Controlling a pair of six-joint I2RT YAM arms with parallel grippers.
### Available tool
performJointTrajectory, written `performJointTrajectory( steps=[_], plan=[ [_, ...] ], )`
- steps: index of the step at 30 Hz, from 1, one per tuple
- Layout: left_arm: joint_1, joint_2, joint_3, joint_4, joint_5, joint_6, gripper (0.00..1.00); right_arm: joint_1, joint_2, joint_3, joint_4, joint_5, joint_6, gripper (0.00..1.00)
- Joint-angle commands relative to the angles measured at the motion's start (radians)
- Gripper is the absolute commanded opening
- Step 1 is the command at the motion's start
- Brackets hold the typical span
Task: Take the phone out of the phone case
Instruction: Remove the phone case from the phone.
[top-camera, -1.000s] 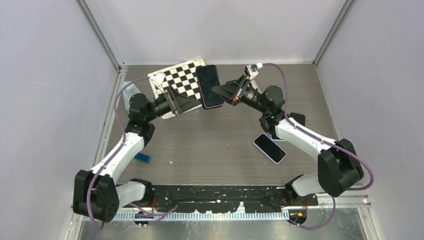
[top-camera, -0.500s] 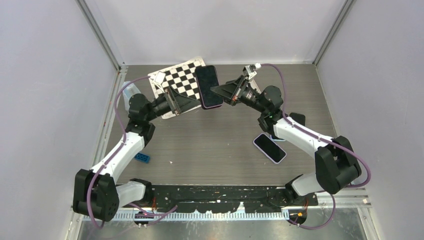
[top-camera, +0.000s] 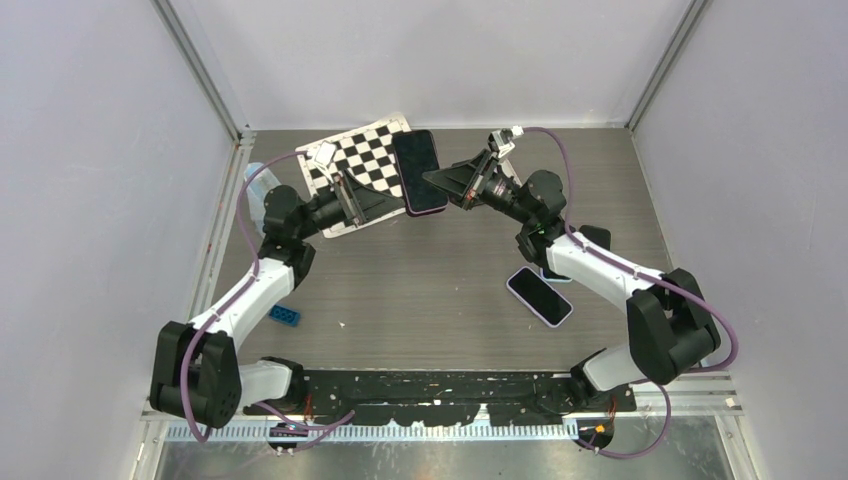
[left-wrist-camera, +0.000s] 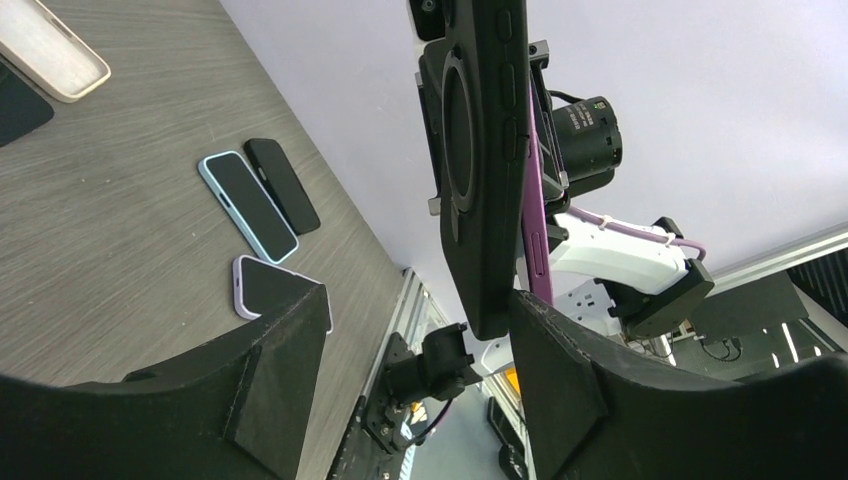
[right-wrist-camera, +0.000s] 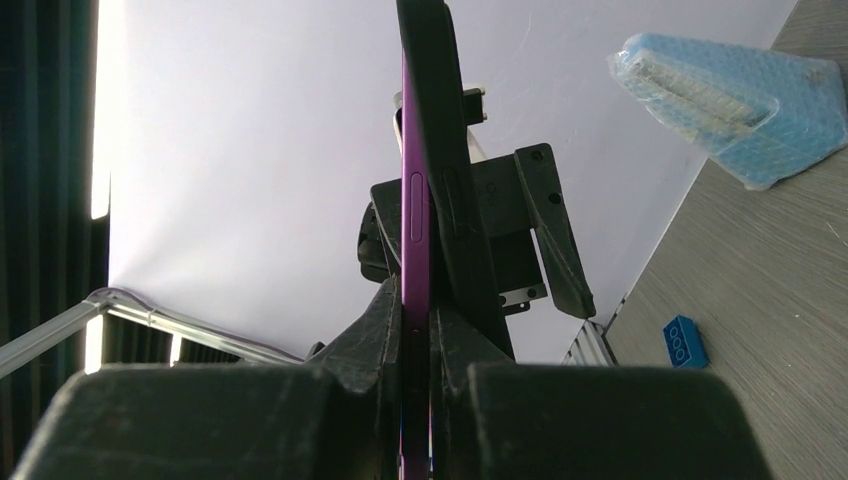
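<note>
The slim purple phone (right-wrist-camera: 415, 230) is held in the air at about 12 o'clock over the grey wood-grain table (top-camera: 420, 290). It hangs tilted between the two arms, with its dark face toward the overhead camera. The right claw (right-wrist-camera: 418, 312) reaches in from 3 o'clock and is closed tight on the phone's edge. Its own camera shows both fingers pinched on the purple slab. The matte black phone case (left-wrist-camera: 480, 170), with a round ring on its back, lies just beside that grip and is not clearly inside it.

The left claw (left-wrist-camera: 415, 300) comes from 9 o'clock with its jaws spread wide. The end of the case sits between the fingers, close to the right-hand one, and nothing is clamped.

Over the last second the phone has barely moved in the overhead view. Only the left arm's lower links have drawn slightly inward, and its claw has stayed at the case. The left wrist camera shows a purple strip beside the black shell, so the case seems to be lifting off along one side while still on the phone.

The peel looks begun but not finished, and the left claw appears to be seeking a fresh hold. It probably needs to close on the case's lip and pull toward 9 o'clock while the right claw holds firm.

A black-and-white checkerboard card (top-camera: 360, 165) lies at 11 o'clock, and a lilac-cased phone (top-camera: 540, 296) lies flat at 4 o'clock.
</note>
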Motion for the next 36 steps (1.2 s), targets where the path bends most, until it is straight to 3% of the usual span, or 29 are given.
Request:
performJointTrajectory(
  steps=[1,10,18,24,26,28,36],
  plan=[
    [-0.016,0.001,0.026,0.074,0.014,-0.011,0.69,0.013,-0.003,0.04,0.104,-0.014,0.015,0.01],
    [-0.016,0.01,0.014,0.106,0.023,-0.007,0.74,0.012,0.007,0.035,0.123,-0.019,0.033,0.01],
    [-0.016,0.054,0.035,0.064,0.015,-0.017,0.47,0.03,0.013,0.047,0.079,-0.042,-0.015,0.01],
    [-0.016,0.055,0.052,-0.051,-0.022,0.05,0.38,0.065,0.035,0.046,-0.03,-0.04,-0.101,0.01],
    [-0.016,0.042,0.057,-0.118,-0.045,0.091,0.23,0.066,0.039,0.039,-0.023,-0.041,-0.098,0.01],
    [-0.016,0.028,0.072,-0.255,-0.08,0.149,0.02,0.066,0.037,0.033,-0.026,-0.041,-0.101,0.01],
    [-0.014,-0.041,0.16,-0.969,-0.433,0.426,0.0,0.066,0.022,-0.069,-0.181,-0.052,-0.279,0.01]
  ],
)
